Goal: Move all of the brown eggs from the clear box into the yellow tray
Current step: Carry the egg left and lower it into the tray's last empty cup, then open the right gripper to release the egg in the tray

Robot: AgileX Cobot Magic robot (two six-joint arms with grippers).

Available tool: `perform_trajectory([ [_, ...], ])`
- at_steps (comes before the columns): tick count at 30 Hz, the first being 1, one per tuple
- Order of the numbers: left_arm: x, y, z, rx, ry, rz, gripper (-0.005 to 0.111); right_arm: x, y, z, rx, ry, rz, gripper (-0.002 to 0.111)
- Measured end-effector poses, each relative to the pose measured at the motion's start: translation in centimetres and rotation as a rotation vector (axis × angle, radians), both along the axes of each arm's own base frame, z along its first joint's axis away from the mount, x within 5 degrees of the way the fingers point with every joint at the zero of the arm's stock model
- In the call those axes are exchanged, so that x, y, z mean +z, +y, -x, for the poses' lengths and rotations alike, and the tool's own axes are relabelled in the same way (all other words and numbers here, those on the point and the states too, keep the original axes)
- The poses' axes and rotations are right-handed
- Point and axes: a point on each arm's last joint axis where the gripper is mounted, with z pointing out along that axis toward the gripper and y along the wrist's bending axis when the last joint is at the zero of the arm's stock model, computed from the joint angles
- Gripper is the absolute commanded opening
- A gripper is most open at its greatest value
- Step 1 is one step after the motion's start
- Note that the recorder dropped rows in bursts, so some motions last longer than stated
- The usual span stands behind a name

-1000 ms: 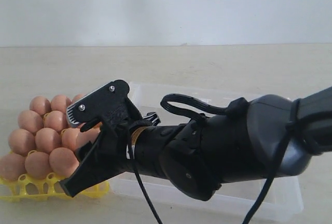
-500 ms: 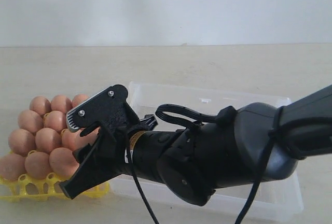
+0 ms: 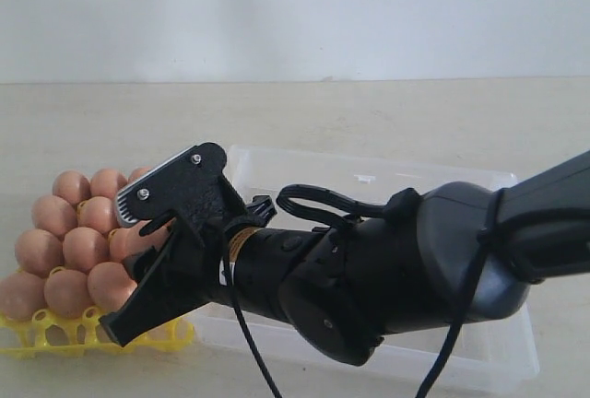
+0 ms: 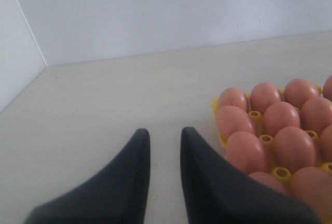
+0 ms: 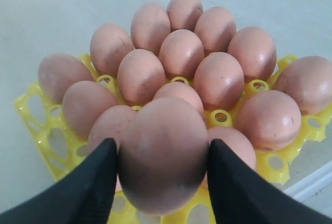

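Note:
My right gripper (image 5: 162, 145) is shut on a brown egg (image 5: 163, 162), one black finger on each side. In the exterior view that gripper (image 3: 120, 271) reaches left across the clear box (image 3: 369, 172) and holds the egg (image 3: 152, 239) just above the near right part of the yellow tray (image 3: 55, 335). Several brown eggs (image 5: 181, 53) sit in the tray's (image 5: 41, 125) cells. No egg shows in the clear box, though the arm hides much of it. My left gripper (image 4: 165, 130) hovers over bare table beside the tray (image 4: 215, 102), open, with nothing between its fingers.
The black right arm (image 3: 396, 269) with its looped cable lies over the clear box and blocks most of it. Pale table surface (image 3: 369, 112) stretches behind the box to a white wall. A corner of the box rim (image 5: 311, 182) lies beside the tray.
The right arm has shifted a little and the gripper with its egg has edged left over the tray. The grip is unchanged.

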Motion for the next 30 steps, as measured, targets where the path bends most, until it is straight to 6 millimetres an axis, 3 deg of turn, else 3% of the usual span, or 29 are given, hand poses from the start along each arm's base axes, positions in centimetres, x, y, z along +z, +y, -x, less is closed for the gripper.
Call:
perform_trajectory([
  [11, 0.0, 0.0, 0.0, 0.000, 0.000, 0.000, 0.022, -0.2, 0.0, 0.0, 0.003, 0.000, 0.005, 0.000],
  [20, 0.0, 0.0, 0.0, 0.000, 0.000, 0.000, 0.022, -1.9, 0.3, 0.3, 0.015, 0.027, 0.046, 0.000],
  [30, 0.0, 0.0, 0.0, 0.000, 0.000, 0.000, 0.022, -1.7, 0.4, 0.2, 0.015, 0.013, 0.028, 0.000],
])
